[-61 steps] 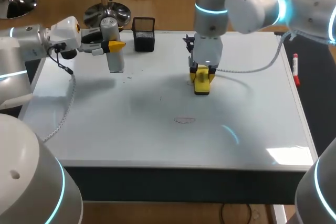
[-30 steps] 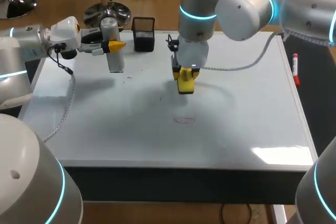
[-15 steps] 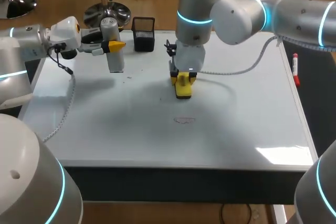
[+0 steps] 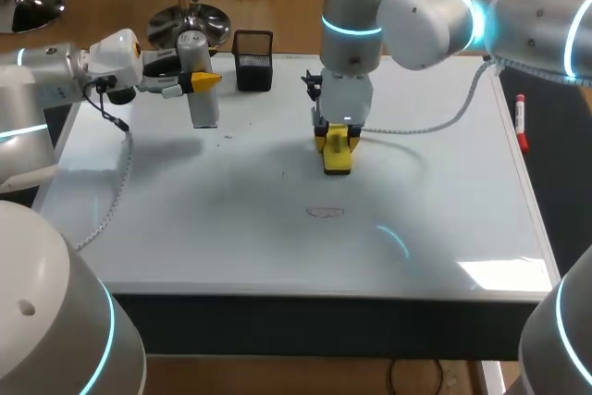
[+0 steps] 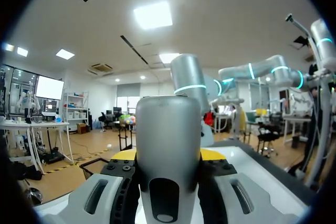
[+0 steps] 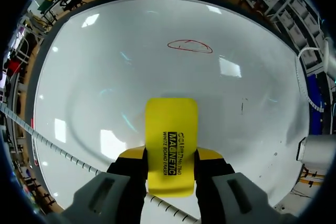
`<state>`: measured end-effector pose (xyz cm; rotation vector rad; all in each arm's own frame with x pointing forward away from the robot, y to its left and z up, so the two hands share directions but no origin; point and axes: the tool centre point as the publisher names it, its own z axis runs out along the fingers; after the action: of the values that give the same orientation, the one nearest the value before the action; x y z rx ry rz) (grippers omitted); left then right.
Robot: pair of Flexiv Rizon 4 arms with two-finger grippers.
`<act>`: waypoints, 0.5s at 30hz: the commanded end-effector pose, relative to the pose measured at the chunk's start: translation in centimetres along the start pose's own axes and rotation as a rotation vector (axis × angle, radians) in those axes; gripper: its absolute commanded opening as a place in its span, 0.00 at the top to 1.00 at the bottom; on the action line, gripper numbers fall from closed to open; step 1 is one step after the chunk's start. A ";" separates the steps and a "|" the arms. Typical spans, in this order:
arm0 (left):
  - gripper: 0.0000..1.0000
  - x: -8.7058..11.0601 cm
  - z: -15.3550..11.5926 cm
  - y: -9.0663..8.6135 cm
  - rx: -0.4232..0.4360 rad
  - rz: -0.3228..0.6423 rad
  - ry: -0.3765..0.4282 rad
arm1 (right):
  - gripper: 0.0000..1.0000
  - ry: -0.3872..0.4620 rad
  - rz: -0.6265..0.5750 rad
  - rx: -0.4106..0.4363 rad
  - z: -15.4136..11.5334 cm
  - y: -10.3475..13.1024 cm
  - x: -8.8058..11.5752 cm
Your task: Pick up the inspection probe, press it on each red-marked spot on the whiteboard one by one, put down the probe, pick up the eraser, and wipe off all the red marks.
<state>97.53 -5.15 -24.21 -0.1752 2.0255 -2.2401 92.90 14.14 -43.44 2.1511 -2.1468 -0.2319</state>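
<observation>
The grey inspection probe (image 4: 204, 110) stands upright over the whiteboard's (image 4: 444, 191) back left corner, with my left gripper (image 4: 205, 81) shut on it. In the left wrist view the probe (image 5: 168, 150) fills the space between the fingers of the left gripper (image 5: 168, 157). My right gripper (image 4: 338, 139) points down over the board's middle, shut on a yellow eraser (image 4: 338, 160) whose lower end is at the surface. The right wrist view shows the eraser (image 6: 171, 142) in the right gripper (image 6: 171, 156). A thin red oval mark (image 4: 325, 212) (image 6: 190, 46) lies ahead of it, untouched.
A black mesh pen holder (image 4: 253, 59) stands at the back edge, right of the probe. A red marker (image 4: 521, 123) lies off the board's right side. A few small dark specks (image 6: 242, 106) dot the board near the eraser.
My right arm swept the eraser a short way leftward, then came back a little to the right. The left arm and probe have not moved.
</observation>
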 end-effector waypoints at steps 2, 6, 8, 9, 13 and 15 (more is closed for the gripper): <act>1.00 0.1 0.1 -0.1 -0.001 0.002 -0.005 | 1.00 0.006 0.014 -0.010 1.7 -0.6 1.7; 1.00 0.1 0.1 -0.1 -0.001 0.002 -0.005 | 1.00 0.013 0.030 -0.017 2.0 -0.5 2.5; 1.00 0.1 0.1 -0.1 -0.001 0.002 -0.005 | 1.00 0.018 0.036 -0.021 2.1 -0.4 2.9; 1.00 0.1 0.1 -0.1 -0.001 0.002 -0.005 | 1.00 0.020 0.039 -0.022 2.1 -0.4 3.0; 1.00 0.1 0.1 -0.1 -0.001 0.002 -0.005 | 1.00 0.030 0.050 -0.026 2.2 -0.3 3.7; 1.00 0.1 0.1 -0.1 -0.001 0.002 -0.005 | 1.00 0.034 0.053 -0.027 2.2 -0.2 4.0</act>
<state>97.53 -5.15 -24.21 -0.1753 2.0254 -2.2401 92.98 11.06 -43.50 2.0641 -2.1671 -0.2231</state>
